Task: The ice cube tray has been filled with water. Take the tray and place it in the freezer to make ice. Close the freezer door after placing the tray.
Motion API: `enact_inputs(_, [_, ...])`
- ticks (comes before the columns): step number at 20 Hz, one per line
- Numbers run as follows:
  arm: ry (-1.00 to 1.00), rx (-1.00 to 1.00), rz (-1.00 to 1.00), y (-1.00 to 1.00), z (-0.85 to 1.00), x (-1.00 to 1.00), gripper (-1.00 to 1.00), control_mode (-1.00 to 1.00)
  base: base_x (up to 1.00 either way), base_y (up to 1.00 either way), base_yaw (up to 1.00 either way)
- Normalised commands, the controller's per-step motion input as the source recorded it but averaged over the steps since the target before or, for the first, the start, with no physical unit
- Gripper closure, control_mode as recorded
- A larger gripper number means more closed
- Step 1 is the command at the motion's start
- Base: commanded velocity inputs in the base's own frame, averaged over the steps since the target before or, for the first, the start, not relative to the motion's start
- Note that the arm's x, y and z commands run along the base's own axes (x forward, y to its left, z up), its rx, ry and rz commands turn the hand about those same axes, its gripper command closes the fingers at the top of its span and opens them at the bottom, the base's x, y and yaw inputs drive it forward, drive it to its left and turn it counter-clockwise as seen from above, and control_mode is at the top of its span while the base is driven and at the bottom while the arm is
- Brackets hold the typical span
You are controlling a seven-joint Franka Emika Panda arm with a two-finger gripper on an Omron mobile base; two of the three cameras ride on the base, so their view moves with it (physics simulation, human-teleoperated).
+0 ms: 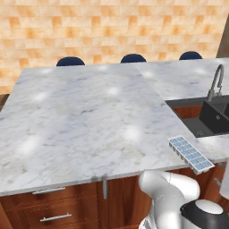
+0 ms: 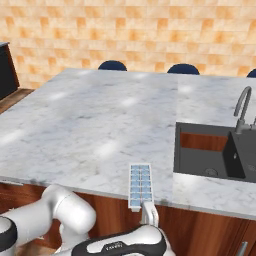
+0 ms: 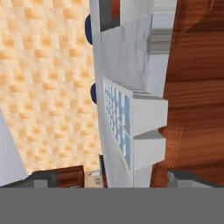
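Observation:
The ice cube tray (image 1: 191, 154) (image 2: 141, 185) is small and white, with two rows of cells holding pale blue water (image 1: 187, 150). It lies at the front edge of the marble counter (image 1: 89, 116), its near end jutting slightly over the edge. In the hand view, rolled sideways, the tray (image 3: 146, 127) is seen end-on just ahead. My gripper (image 3: 113, 178) is open, its fingertips wide apart on either side of the tray's end and touching nothing. In the right base view the hand (image 2: 149, 212) sits just in front of and below the tray's near end. The freezer and its door are out of view.
A dark sink (image 1: 214, 118) (image 2: 215, 152) with a curved faucet (image 2: 243, 107) is set into the counter right of the tray. Blue stools (image 1: 70, 61) stand at the far side before a brick wall. Wooden drawers with bar handles (image 1: 53, 218) run under the counter edge.

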Motion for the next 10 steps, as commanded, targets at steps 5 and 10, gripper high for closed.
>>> enact_inputs(5, [-0.05,0.07,0.0,0.0,-0.2,0.16,-1.0,-1.0,0.0,0.0,0.0])
enact_inputs(10, [0.0,0.02,0.0,-0.02,-0.21,0.22,-1.0,-1.0,0.0,0.0,0.0])
